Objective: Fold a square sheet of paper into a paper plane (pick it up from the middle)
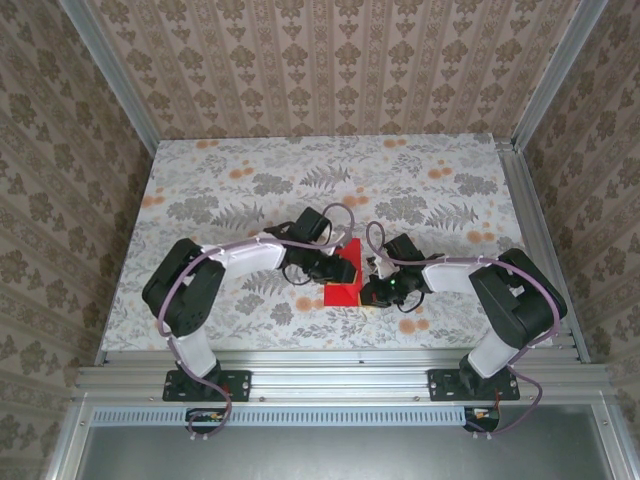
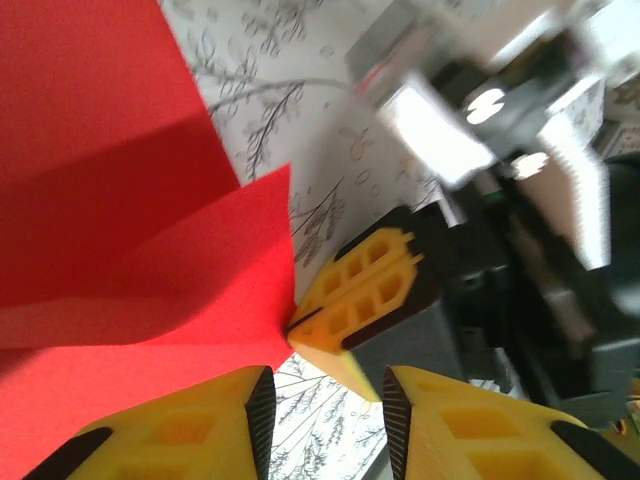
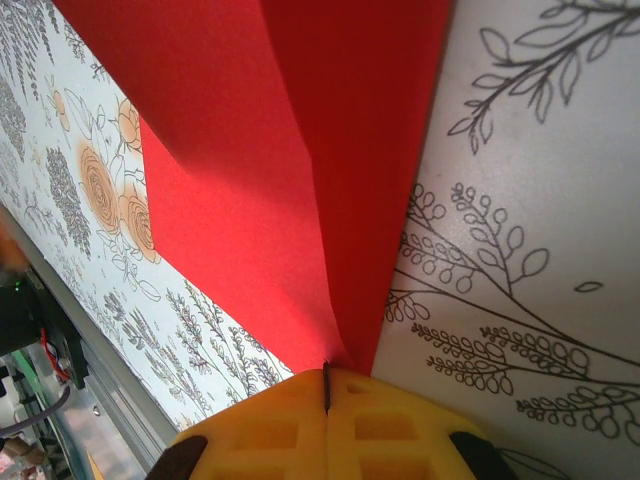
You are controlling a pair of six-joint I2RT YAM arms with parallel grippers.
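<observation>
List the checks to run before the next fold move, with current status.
1. Grip: right gripper shut on the red sheet: ok.
2. Free hand: left gripper open, with bare table showing between its fingers: ok.
3. Sheet flat on the table: not ok, one flap rises from the pinch.
4. Crease edges lined up: cannot tell.
5. Clearance between the grippers: not ok, the right gripper's closed fingers sit just ahead of the left gripper's gap.
</observation>
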